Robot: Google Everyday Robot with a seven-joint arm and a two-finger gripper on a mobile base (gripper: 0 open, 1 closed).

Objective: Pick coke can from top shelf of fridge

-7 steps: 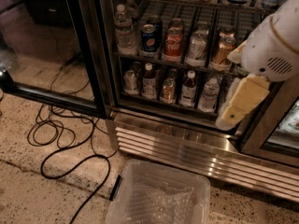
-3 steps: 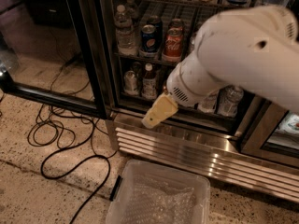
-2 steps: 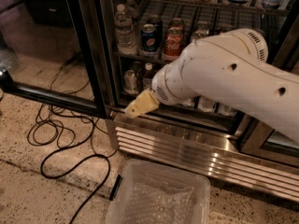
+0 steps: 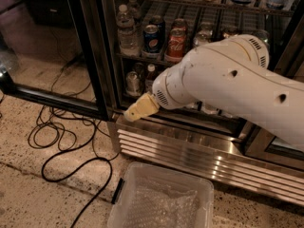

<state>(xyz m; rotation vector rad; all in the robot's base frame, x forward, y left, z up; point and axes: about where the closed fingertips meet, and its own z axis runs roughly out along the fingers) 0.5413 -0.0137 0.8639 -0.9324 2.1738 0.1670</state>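
Coke can (image 4: 175,44): not yet being gripped.
Bin (image 4: 161,201): sitting nearest, on the floor.
Gripper (image 4: 141,108): hanging low by the fridge (image 4: 199,151) base, carrying nothing visible; open or closed, cannot tell.
Change: arm sweeping right to left, gripper dropping.
Can's place: standing on a rack (image 4: 156,60) beside the Pepsi can (image 4: 151,38), well above the gripper.
Meaning: reach probably needing to rise.

Likely a shop or canteen: a stocked steel drinks fridge (image 4: 190,152) on speckled floor (image 4: 28,189), the claw (image 4: 141,109) near its base.

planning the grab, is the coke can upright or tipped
Upright: the coke can stands rim up. The claw is below it, not touching.
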